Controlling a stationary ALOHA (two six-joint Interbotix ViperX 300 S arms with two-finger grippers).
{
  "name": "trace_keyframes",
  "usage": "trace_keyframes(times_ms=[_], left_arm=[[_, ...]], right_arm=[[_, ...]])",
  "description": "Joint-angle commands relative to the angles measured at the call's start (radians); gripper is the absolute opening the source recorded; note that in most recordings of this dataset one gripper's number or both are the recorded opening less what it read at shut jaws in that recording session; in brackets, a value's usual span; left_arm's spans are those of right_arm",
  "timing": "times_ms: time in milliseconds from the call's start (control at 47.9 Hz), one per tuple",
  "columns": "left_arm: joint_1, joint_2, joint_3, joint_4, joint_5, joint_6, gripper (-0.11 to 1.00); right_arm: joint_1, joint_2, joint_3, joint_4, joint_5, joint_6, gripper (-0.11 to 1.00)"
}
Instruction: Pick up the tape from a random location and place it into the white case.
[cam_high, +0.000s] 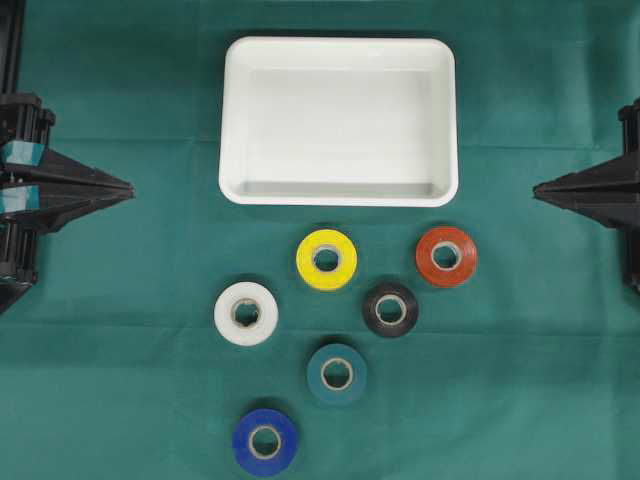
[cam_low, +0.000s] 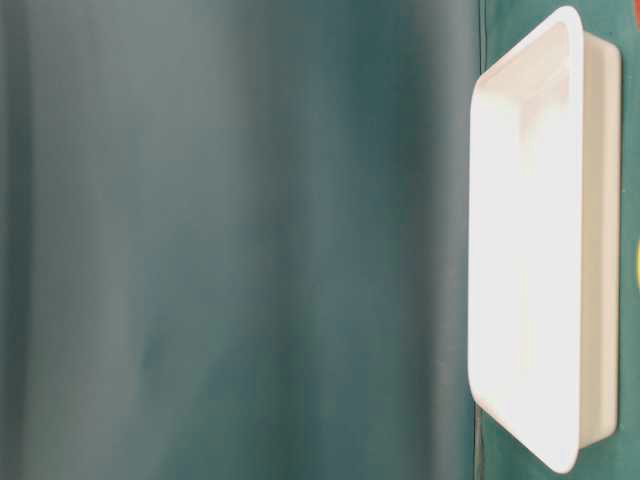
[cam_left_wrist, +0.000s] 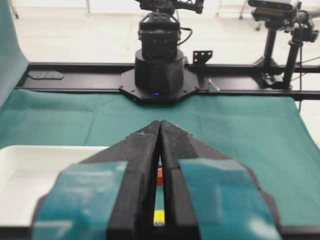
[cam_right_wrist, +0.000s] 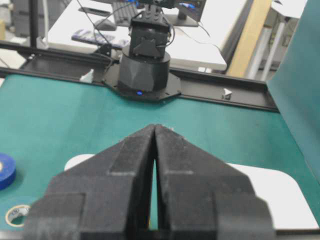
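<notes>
The white case (cam_high: 338, 52) lies at the back middle of the green cloth, with nothing inside; it also shows as the white case (cam_low: 590, 250), the white case (cam_left_wrist: 30, 155) and the white case (cam_right_wrist: 280, 192). Several tape rolls lie in front of it: yellow tape (cam_high: 326, 259), red tape (cam_high: 446, 256), black tape (cam_high: 390, 309), white tape (cam_high: 246, 313), teal tape (cam_high: 336, 374), blue tape (cam_high: 265, 441). My left gripper (cam_high: 130, 189) rests at the left edge, shut and empty, tips meeting at left gripper (cam_left_wrist: 160, 121). My right gripper (cam_high: 536, 189) rests at the right edge, shut and empty, tips at right gripper (cam_right_wrist: 155, 126).
The other arm's base (cam_left_wrist: 159, 70) stands across the table in the left wrist view, and the base (cam_right_wrist: 145, 65) likewise in the right wrist view. A blue roll (cam_right_wrist: 5, 170) shows at the left of the right wrist view.
</notes>
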Motion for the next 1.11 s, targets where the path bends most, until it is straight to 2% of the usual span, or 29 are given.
trace_keyframes(times_ms=[0,167,522,585,668,773,919,1003,1086], left_arm=[[0.000,0.005,-0.028,0.000,0.026,-0.003,0.01],[0.002,0.008,-0.032,0.000,0.069,-0.003,0.01],[0.000,0.009,-0.035,0.000,0.083,-0.003,0.02],[0.000,0.008,-0.035,0.000,0.083,-0.003,0.06],[0.002,0.008,-0.035,0.000,0.081,-0.003,0.20],[0.002,0.009,-0.035,0.000,0.083,-0.003,0.49],[0.002,0.009,-0.035,0.000,0.083,-0.003,0.90],[0.000,0.009,-0.035,0.000,0.083,-0.002,1.00],[0.002,0.009,-0.035,0.000,0.083,0.000,1.00]], right_arm=[[0.000,0.003,-0.021,0.005,-0.002,0.005,0.00],[0.002,0.017,-0.038,0.003,0.101,0.006,0.00],[0.000,0.015,-0.067,0.002,0.155,0.020,0.00],[0.002,0.014,-0.066,0.002,0.160,0.020,0.00],[0.000,0.014,-0.069,0.002,0.164,0.020,0.02],[0.002,0.009,-0.069,0.002,0.166,0.020,0.25],[0.000,0.009,-0.069,0.002,0.167,0.018,0.70],[0.002,0.009,-0.069,0.000,0.173,0.018,0.88],[0.000,0.009,-0.071,0.002,0.179,0.018,0.92]])
